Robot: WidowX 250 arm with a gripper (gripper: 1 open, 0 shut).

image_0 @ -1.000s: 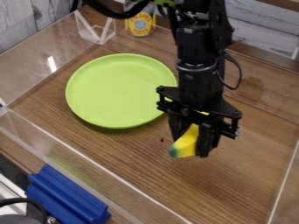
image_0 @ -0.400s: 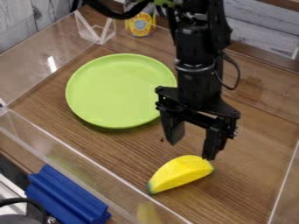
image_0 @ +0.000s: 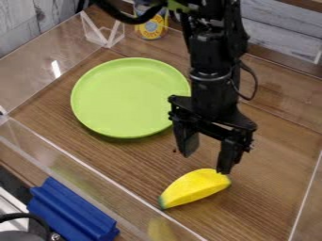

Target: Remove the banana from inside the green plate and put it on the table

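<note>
The small yellow banana (image_0: 195, 187) lies on the brown wood-grain table (image_0: 270, 179), toward the front and well outside the plate. Just above and behind it hangs my black gripper (image_0: 208, 151), pointing down with its fingers spread and nothing between them. The large lime-green plate (image_0: 120, 94) sits to the left of the gripper with nothing on it.
Clear acrylic walls (image_0: 32, 151) run along the table's edges. A blue block (image_0: 70, 212) sits at the front left outside the wall. A yellow-labelled can (image_0: 151, 26) stands at the back beyond the plate.
The gripper opened and let go of the banana, which dropped onto the table and now lies on its side below the fingers. The arm itself stayed in place.
</note>
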